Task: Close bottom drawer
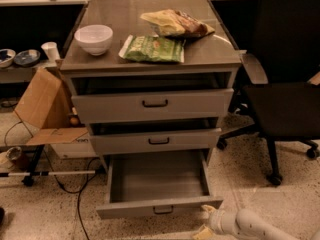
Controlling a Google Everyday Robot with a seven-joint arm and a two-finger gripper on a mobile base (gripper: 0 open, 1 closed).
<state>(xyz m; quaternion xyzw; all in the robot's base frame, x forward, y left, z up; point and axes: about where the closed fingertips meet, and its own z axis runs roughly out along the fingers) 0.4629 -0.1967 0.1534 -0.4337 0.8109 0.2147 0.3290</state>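
Note:
The bottom drawer of the grey metal cabinet is pulled out, showing its long plain grey tray and a small dark handle on its short front panel. The middle drawer and the top drawer stand slightly ajar. My gripper is at the bottom right, just below and in front of the right end of the bottom drawer's front panel, on a white arm.
On the cabinet top lie a white bowl, a green bag and a yellow-brown snack bag. A black office chair stands at the right. An open cardboard box and cables lie at the left.

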